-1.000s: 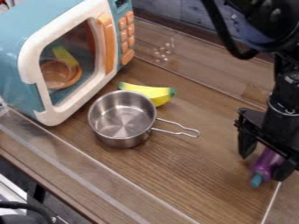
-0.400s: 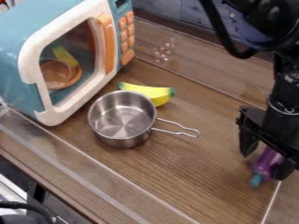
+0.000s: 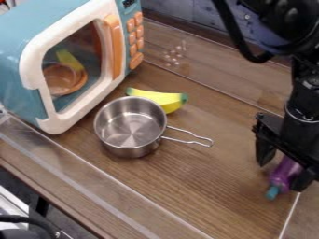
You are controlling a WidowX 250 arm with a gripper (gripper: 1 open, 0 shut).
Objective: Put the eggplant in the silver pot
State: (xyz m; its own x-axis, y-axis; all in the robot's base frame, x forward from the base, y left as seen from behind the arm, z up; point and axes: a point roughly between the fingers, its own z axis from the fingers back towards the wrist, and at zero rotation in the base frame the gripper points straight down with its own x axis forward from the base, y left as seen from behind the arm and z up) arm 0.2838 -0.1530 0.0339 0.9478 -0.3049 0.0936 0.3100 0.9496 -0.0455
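Jaws (image 3: 277,166) of black metal are closed around the glossy purple eggplant (image 3: 284,177) on the wooden desk (image 3: 162,198), gripping it, presumably to move it to the shiny steel pot (image 3: 130,127).

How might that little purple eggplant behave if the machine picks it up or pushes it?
The eggplant looks glossy and smooth, so it may be a bit slippery. Its rounded, elongated shape suggests it could roll sideways when nudged across the flat wooden table. It appears to be a toy, so probably light.
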